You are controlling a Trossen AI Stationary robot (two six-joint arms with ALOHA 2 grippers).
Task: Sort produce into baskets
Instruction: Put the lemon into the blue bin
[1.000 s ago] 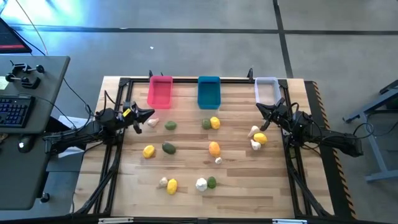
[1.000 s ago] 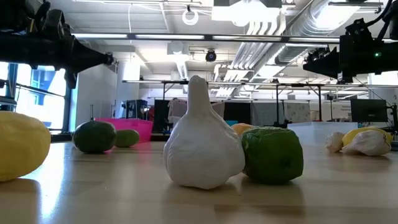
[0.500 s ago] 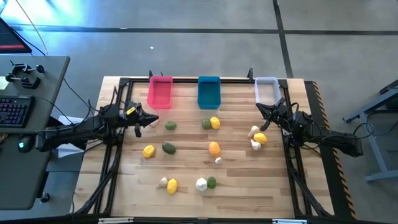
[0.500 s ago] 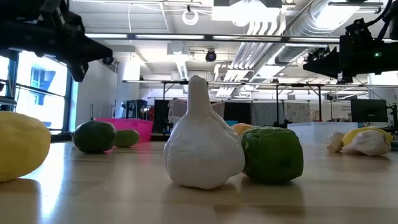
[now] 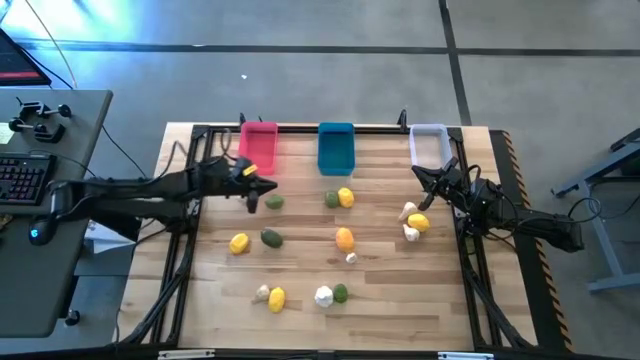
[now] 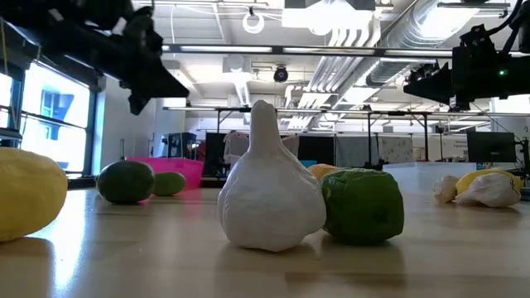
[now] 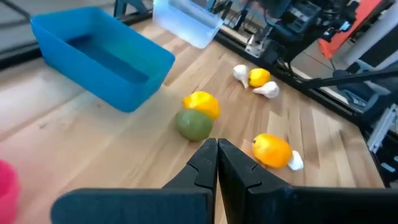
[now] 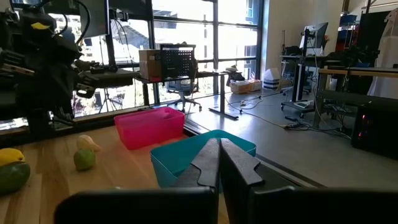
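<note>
Produce lies scattered on the wooden table: yellow [image 5: 239,242], dark green [image 5: 271,237], orange [image 5: 345,238] and white garlic-like [image 5: 324,296] pieces. Along the far edge stand a pink basket [image 5: 257,147], a blue basket [image 5: 336,148] and a pale basket [image 5: 429,143]. My left gripper [image 5: 268,188] is shut and hovers, tipped downward, beside a green piece [image 5: 274,202] in front of the pink basket; its wrist view [image 7: 217,149] looks toward a green-and-yellow pair [image 7: 194,124]. My right gripper [image 5: 425,175] is shut and waits in front of the pale basket.
A black frame [image 5: 300,128] runs around the table's edges. A garlic [image 6: 269,186] and a green piece [image 6: 362,205] sit close to the low camera. To the left of the table a desk [image 5: 40,190] holds a keyboard. Bare wood shows at the near right.
My left gripper has reached out from the table's left edge toward the middle, over the spot in front of the pink basket, and has tipped its fingers downward. It has stayed shut. No produce has moved.
</note>
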